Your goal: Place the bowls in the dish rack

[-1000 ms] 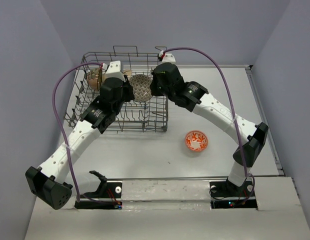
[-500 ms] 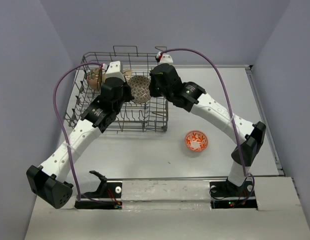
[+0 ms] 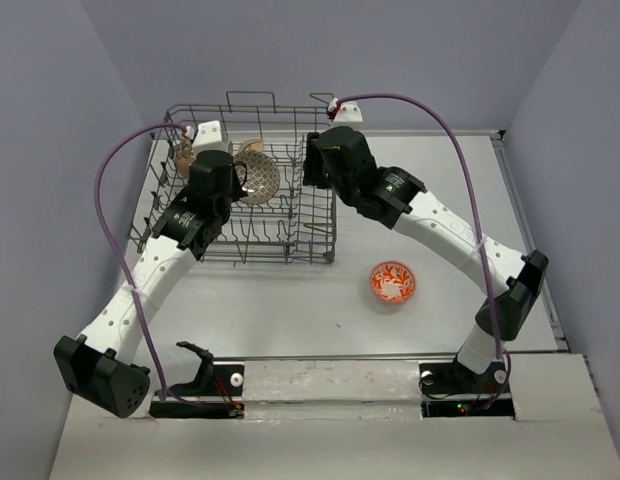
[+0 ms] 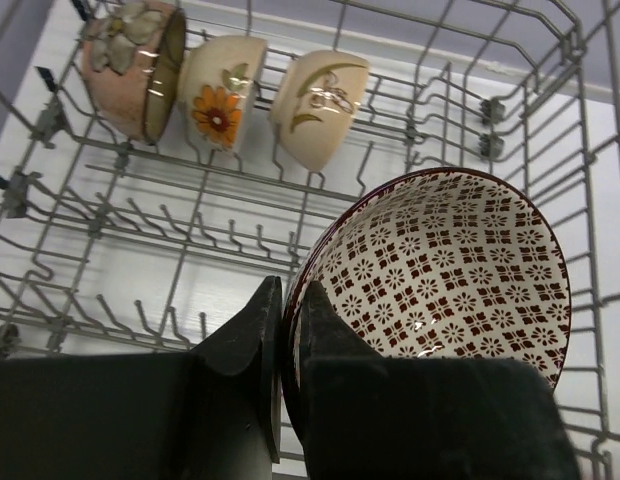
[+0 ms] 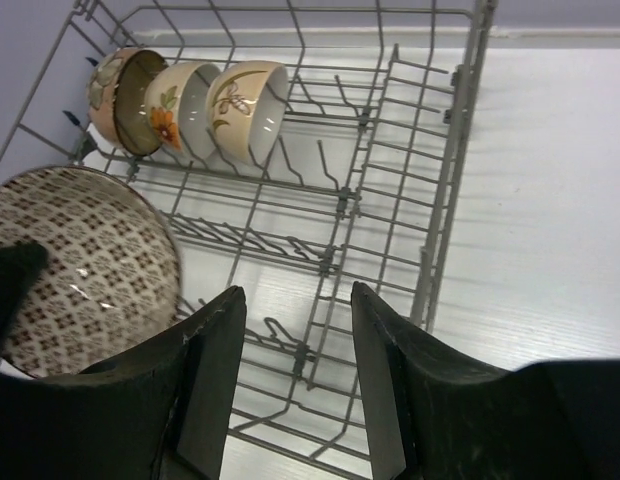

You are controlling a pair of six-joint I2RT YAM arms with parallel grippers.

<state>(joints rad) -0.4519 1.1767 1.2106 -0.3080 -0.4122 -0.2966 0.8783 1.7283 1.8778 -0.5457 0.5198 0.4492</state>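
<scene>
Bowl rim sits clenched in my left tool [image 4: 288,300]: the patterned bowl [image 4: 440,270] hangs tilted above the rack [image 3: 290,250], one finger inside the rim and one outside. Three other bowls stand on edge, side by side, in the rack's far left corner: a pink bowl [image 4: 130,65], a flower bowl [image 4: 222,90] and a leaf bowl [image 4: 320,95]. My right tool [image 5: 295,295] hovers over the rack's right part, fingers spread, nothing between them. A red bowl [image 3: 392,282] sits upright on the tabletop [image 3: 290,310], right of the rack and apart from it.
</scene>
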